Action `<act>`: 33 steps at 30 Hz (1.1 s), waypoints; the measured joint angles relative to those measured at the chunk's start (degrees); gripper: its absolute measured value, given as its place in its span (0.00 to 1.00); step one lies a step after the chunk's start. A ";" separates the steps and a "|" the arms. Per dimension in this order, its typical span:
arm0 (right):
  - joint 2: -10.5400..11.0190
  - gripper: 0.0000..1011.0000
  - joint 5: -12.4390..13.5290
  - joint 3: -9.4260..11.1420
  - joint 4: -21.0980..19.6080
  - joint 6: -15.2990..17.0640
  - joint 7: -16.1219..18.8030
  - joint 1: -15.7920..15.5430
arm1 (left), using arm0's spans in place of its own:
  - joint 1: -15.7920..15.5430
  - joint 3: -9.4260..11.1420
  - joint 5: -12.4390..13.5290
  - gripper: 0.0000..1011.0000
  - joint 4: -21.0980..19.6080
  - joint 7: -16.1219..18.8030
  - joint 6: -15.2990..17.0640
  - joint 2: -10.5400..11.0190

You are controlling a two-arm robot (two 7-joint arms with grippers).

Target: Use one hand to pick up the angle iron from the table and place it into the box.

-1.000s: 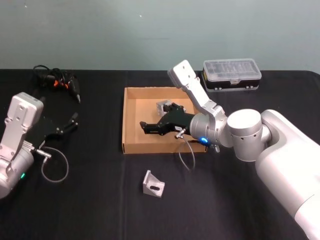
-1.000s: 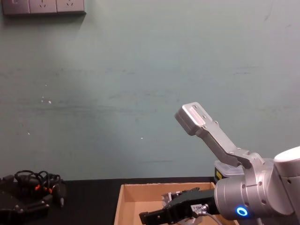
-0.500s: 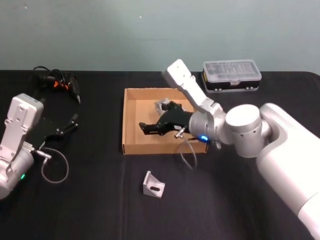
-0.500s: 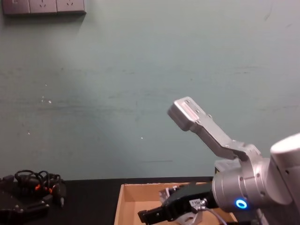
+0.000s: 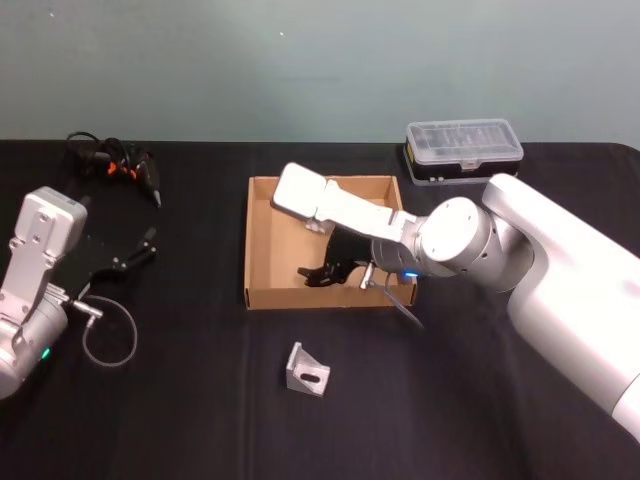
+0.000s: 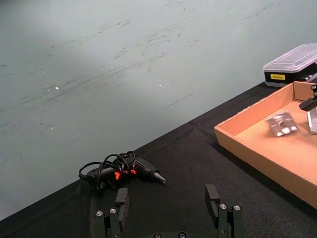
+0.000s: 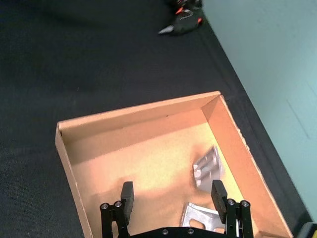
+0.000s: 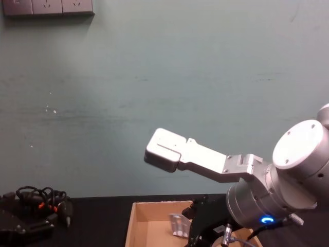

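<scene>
An angle iron (image 5: 307, 369), a small silver bracket, lies on the black table (image 5: 200, 400) just in front of the tan cardboard box (image 5: 247, 240). My right gripper (image 5: 314, 274) hangs inside the box near its front wall, well apart from that bracket. In the right wrist view the right gripper (image 7: 172, 196) is open with nothing between its fingers, above the box floor (image 7: 148, 163), where two more angle irons (image 7: 208, 166) (image 7: 200, 216) lie. My left gripper (image 5: 140, 250) is parked open at the left of the table.
A black case with a clear lid (image 5: 463, 150) stands behind the box on the right. A black and orange tool with coiled cable (image 5: 110, 160) lies at the back left. A loose cable loop (image 5: 108, 340) hangs by the left arm.
My right arm's wrist has swung to the left and the gripper has tipped down and drawn back toward the box's front wall. The angle iron on the table has not moved.
</scene>
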 joint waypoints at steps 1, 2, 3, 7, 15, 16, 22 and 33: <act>0.08 0.99 -0.57 -0.30 -0.08 0.11 0.07 0.10 | 0.00 0.00 0.00 1.00 0.00 0.00 0.00 0.00; 0.13 0.99 -0.92 -0.45 -0.14 0.18 0.13 0.14 | 0.00 0.00 0.00 1.00 0.00 0.00 0.00 0.00; 0.17 0.99 -1.38 -0.52 -0.24 0.31 0.18 0.15 | 0.00 0.00 0.00 1.00 0.00 0.00 0.00 0.00; 0.17 0.99 -1.98 -0.07 -0.77 0.46 -0.02 -0.17 | 0.00 0.00 0.00 1.00 0.00 0.00 0.00 0.00; 0.58 0.99 -1.91 2.80 -4.05 0.64 -1.24 -2.20 | 0.00 0.00 0.00 1.00 0.00 0.00 0.00 0.00; 0.58 0.99 -1.91 2.80 -4.05 0.64 -1.24 -2.20 | 0.00 0.00 0.00 1.00 0.00 0.00 0.00 0.00; 1.13 0.99 -0.39 5.72 -7.35 0.85 -1.46 -4.63 | 0.00 0.00 0.00 1.00 0.00 0.00 0.00 0.00; 1.75 0.99 9.04 14.65 -14.85 -0.25 0.37 -12.61 | 0.00 0.00 0.00 1.00 0.00 0.00 0.00 0.00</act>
